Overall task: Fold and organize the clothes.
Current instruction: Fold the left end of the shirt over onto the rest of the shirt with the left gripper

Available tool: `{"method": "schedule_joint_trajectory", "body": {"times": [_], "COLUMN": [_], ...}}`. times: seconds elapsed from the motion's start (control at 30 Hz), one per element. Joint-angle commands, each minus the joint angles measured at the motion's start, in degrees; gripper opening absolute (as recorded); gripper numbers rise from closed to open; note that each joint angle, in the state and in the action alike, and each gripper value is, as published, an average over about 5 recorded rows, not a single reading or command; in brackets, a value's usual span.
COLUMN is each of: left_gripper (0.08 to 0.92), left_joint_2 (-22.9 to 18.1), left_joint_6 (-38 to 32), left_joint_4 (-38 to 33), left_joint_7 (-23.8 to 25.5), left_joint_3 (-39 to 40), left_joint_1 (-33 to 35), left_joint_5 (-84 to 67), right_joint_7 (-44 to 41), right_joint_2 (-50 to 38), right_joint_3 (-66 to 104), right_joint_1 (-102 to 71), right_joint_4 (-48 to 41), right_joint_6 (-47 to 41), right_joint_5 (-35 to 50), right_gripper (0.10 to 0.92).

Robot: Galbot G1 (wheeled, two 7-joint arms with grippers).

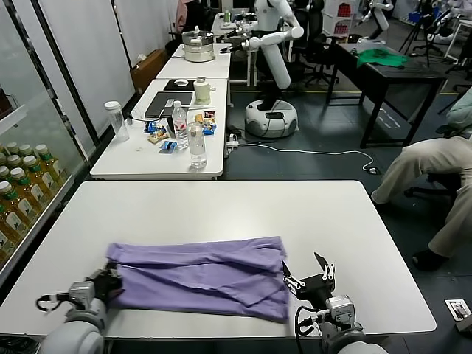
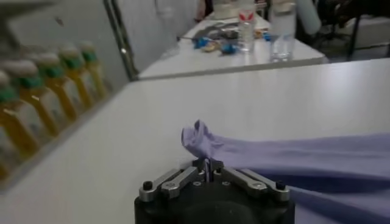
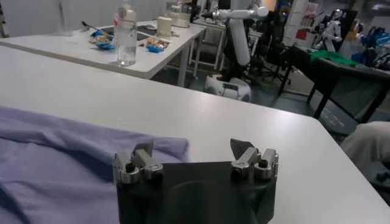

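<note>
The lavender-purple T-shirt (image 1: 203, 275) lies folded into a wide band on the near part of the white table (image 1: 221, 203). My left gripper (image 1: 113, 281) is at its left edge, shut on a pinched bunch of the shirt's fabric (image 2: 201, 141). My right gripper (image 1: 306, 271) is open and empty just off the shirt's right edge, its fingertips (image 3: 242, 146) above the tabletop, with the shirt's corner (image 3: 164, 146) beside one finger.
A second white table (image 1: 158, 158) behind holds bottles (image 1: 197, 144), a cup and snacks. Bottled drinks (image 1: 15, 195) stand on shelves at the left. Another robot (image 1: 271, 66) stands at the back. A seated person's legs (image 1: 431, 166) are at the right.
</note>
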Motion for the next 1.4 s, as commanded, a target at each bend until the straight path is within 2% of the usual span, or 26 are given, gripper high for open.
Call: {"method": "schedule_joint_trajectory", "body": {"times": [0.03, 0.1, 0.2, 0.33, 0.4, 0.47, 0.57, 0.9, 1.03, 1.1, 1.23, 1.33, 1.4], "left_gripper": [0.112, 0.112, 0.112, 0.112, 0.112, 0.112, 0.112, 0.112, 0.122, 0.156, 0.263, 0.350, 0.410], "left_joint_2": [7.3, 7.2, 4.8, -0.5, -3.3, -5.9, -8.6, -11.8, -14.9, -15.1, -12.5, -8.5, -5.0], "left_joint_6": [0.6, 1.4, 2.3, 2.3, 2.2, 2.2, 2.2, 2.1, 0.6, -0.1, -0.5, -0.7, -0.7], "left_joint_4": [0.0, -3.8, -13.4, -22.2, -23.3, -21.4, -16.3, -6.5, -5.6, -6.4, -9.4, -13.7, -14.0], "left_joint_7": [-0.6, -0.1, 1.6, 5.5, 8.6, 10.3, 9.7, 7.1, 7.5, 7.8, 7.3, 5.2, 3.3], "left_joint_3": [-19.4, -18.9, -14.9, -2.2, 6.4, 13.4, 19.3, 24.8, 28.3, 28.1, 23.8, 17.7, 11.3], "left_joint_1": [1.5, 1.9, 2.9, 3.1, 2.5, 1.2, -1.6, -7.7, -9.3, -9.7, -9.2, -6.8, -4.0], "left_joint_5": [12.3, 8.1, -6.0, -18.5, -16.5, -12.3, -8.2, -4.2, -1.9, -1.9, -3.5, -4.3, -3.5], "right_joint_7": [0.0, 0.0, 0.0, 0.0, 0.0, 0.0, 0.0, -0.1, -0.1, -0.1, -0.2, -0.3, -0.4], "right_joint_2": [-0.3, -0.5, -0.7, -0.7, -0.6, -0.5, -0.4, -0.3, -0.8, -1.0, -0.9, -0.5, -0.4], "right_joint_3": [0.0, 0.2, 0.6, 0.9, 1.0, 1.0, 1.1, 1.3, 1.3, 1.3, 0.9, 0.3, 0.0], "right_joint_1": [0.2, 0.3, 0.3, 0.2, 0.2, 0.3, 0.2, 0.4, 1.0, 1.4, 2.0, 2.5, 2.9], "right_joint_4": [0.0, 0.1, -0.1, -0.4, -0.7, -1.0, -1.1, -2.2, -2.6, -2.8, -3.5, -4.1, -4.3], "right_joint_6": [0.0, 0.0, 0.0, 0.0, 0.0, 0.0, 0.0, 0.0, 0.0, 0.0, 0.0, 0.0, 0.0], "right_joint_5": [-0.1, 0.0, 0.0, 0.0, 0.0, 0.0, 0.0, 0.1, 0.3, 0.5, 0.5, 0.5, 0.5], "right_gripper": [0.823, 0.823, 0.823, 0.823, 0.823, 0.823, 0.823, 0.823, 0.823, 0.823, 0.823, 0.823, 0.823]}}
